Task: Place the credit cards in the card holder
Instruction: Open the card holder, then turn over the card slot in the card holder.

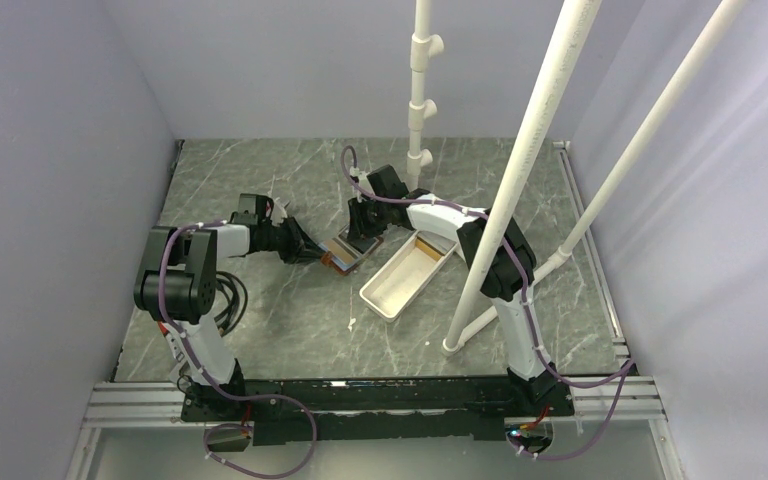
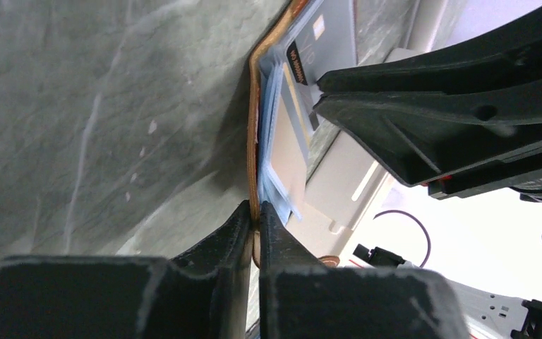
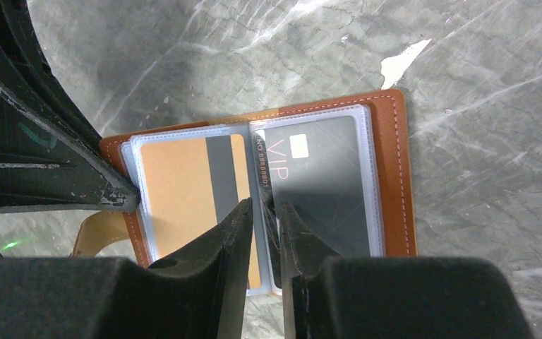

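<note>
The card holder (image 3: 395,176) is a brown leather wallet lying open on the marble table, also in the top view (image 1: 345,258). Its clear sleeves hold a tan card (image 3: 176,183) on the left and a dark grey VIP card (image 3: 324,183) on the right. My left gripper (image 2: 255,206) is shut on the wallet's leather edge (image 2: 253,141), at its left side (image 1: 318,255). My right gripper (image 3: 265,205) hangs over the fold (image 1: 360,235). Its jaws stand a narrow gap apart, with the dark card's left edge showing between them.
A long white tray (image 1: 400,280) lies just right of the wallet, with something tan (image 1: 430,245) at its far end. White pipes (image 1: 520,170) rise at the right and one stands at the back (image 1: 420,90). Grey walls close in the table.
</note>
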You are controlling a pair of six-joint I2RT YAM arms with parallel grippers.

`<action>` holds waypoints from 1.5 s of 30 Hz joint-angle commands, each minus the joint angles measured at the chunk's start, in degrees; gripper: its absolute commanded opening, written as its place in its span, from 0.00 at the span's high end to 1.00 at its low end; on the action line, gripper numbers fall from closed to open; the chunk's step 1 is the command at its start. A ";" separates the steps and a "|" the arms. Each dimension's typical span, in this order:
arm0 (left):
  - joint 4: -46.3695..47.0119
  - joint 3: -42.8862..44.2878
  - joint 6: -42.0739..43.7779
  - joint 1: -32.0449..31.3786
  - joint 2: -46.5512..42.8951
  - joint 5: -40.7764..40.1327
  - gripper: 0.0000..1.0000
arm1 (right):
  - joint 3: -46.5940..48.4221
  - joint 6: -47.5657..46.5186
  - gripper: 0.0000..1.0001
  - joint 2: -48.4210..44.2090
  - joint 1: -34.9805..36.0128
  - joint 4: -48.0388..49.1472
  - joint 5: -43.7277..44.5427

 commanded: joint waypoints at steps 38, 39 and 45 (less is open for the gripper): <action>5.50 3.88 2.71 -0.76 -3.27 5.30 1.00 | -6.32 -7.43 0.31 -9.02 2.01 6.22 0.79; 5.19 3.93 3.15 -0.76 -3.16 5.26 1.00 | -6.67 -7.16 0.33 -9.29 1.92 6.70 0.72; 0.17 4.93 6.27 -0.76 -1.66 5.11 1.00 | -8.27 -6.02 0.30 -10.71 0.81 8.49 -1.26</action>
